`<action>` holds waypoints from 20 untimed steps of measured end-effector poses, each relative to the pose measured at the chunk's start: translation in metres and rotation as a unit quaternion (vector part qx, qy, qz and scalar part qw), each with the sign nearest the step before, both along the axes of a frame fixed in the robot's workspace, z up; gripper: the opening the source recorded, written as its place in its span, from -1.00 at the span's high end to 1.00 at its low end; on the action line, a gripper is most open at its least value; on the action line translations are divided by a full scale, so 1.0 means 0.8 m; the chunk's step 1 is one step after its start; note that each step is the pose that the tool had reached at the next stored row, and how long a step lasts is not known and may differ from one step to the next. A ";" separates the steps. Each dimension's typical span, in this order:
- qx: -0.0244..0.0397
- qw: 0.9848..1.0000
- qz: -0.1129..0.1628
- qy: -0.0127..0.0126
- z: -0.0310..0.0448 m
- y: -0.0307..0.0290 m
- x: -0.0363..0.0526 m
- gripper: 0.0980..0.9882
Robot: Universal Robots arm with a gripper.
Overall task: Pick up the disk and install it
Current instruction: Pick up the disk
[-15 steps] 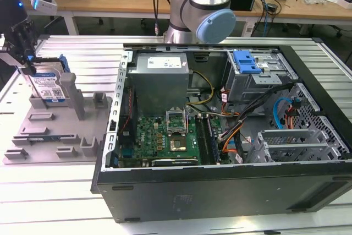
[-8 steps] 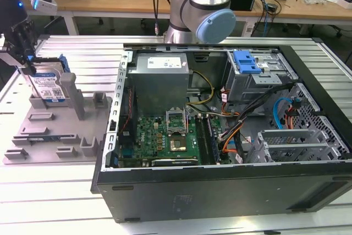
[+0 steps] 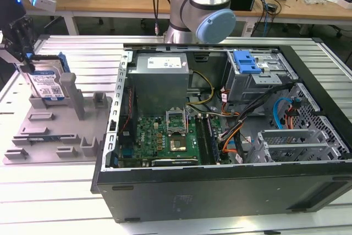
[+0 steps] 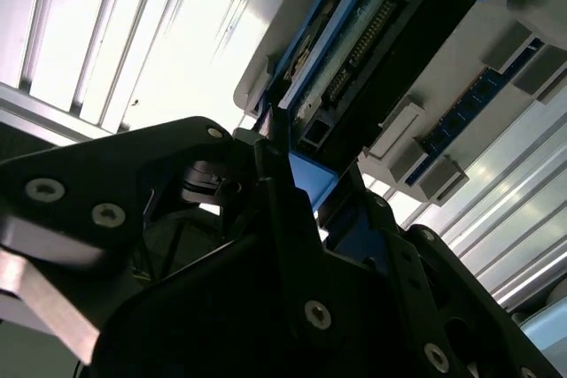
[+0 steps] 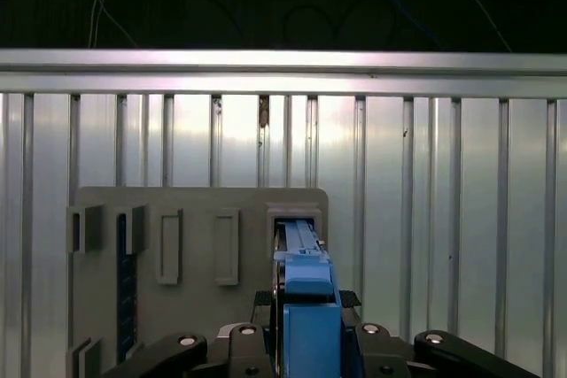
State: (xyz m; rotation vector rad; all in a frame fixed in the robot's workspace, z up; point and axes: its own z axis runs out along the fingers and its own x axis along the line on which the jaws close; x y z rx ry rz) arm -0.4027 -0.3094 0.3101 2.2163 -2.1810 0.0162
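The disk (image 3: pixel 47 85) stands on edge in a slot at the far end of the grey holder tray (image 3: pixel 55 136), on the exterior view's left. Its white-and-blue label faces forward and a blue frame runs round its edges. My gripper (image 3: pixel 26 61) reaches down over its top edge, shut on it. In the first wrist view the disk's blue frame (image 5: pixel 301 241) runs between the black fingers (image 5: pixel 347 300), with the gripper (image 5: pixel 307 297) over the holder tray (image 5: pixel 204 210). The second wrist view shows the disk's connector end (image 4: pixel 376 28) and a finger (image 4: pixel 270 161) against the blue frame.
An open computer case (image 3: pixel 220 182) lies on the exterior view's right, with a motherboard (image 3: pixel 165 136), a grey power supply (image 3: pixel 162 78) and a drive cage with a blue latch (image 3: pixel 246 61). The arm's base (image 3: pixel 201 9) stands behind the case. The ribbed metal table (image 3: pixel 55 202) surrounds everything.
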 end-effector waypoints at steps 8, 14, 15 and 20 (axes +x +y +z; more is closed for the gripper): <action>0.000 1.000 0.000 0.000 0.0201 0.0000 0.000 0.40; 0.000 1.000 0.000 0.000 0.0362 0.0000 0.000 0.40; 0.000 1.000 0.000 0.000 0.0395 0.0000 0.000 0.40; 0.000 1.000 0.000 -0.001 0.0516 0.0000 0.000 0.40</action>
